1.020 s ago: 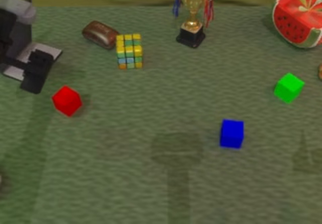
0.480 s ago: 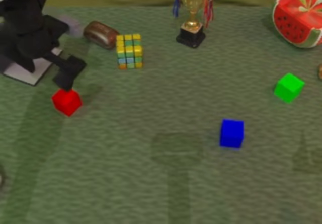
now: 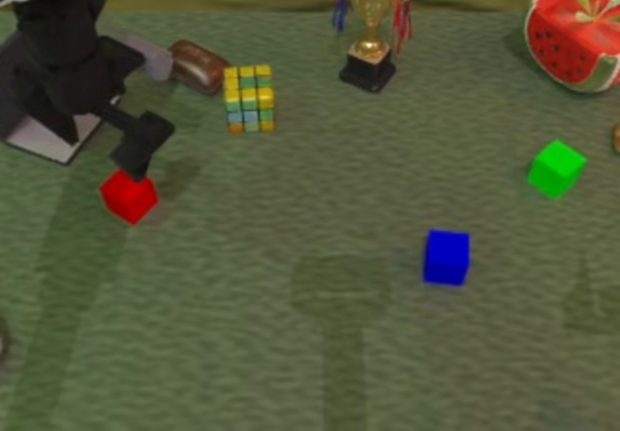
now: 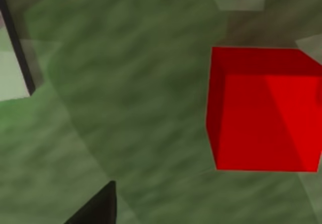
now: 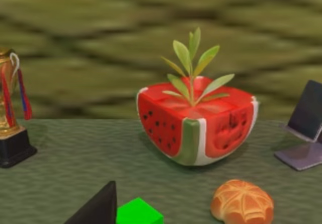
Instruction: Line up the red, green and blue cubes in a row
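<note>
The red cube (image 3: 129,197) sits on the green cloth at the left; the left wrist view shows the red cube (image 4: 264,110) large and close. My left gripper (image 3: 140,155) hangs open just above its far edge, with nothing held. One dark fingertip (image 4: 98,209) shows in that view, and the cube is off to one side of it. The blue cube (image 3: 447,257) lies right of centre. The green cube (image 3: 556,168) rests near the right edge, and the green cube (image 5: 138,213) also shows beside my right gripper (image 5: 143,220), which is open and out of the top view.
A yellow-green puzzle cube (image 3: 249,98) and a brown oval object (image 3: 199,65) lie behind the red cube. A gold trophy (image 3: 372,24) stands at the back centre. A watermelon planter (image 3: 576,29) is at the back right, with a bread roll (image 5: 242,202) and a phone stand (image 5: 307,128) near it.
My left arm has swung in from the far left and come down over the red cube's far edge. All three cubes stay where they were.
</note>
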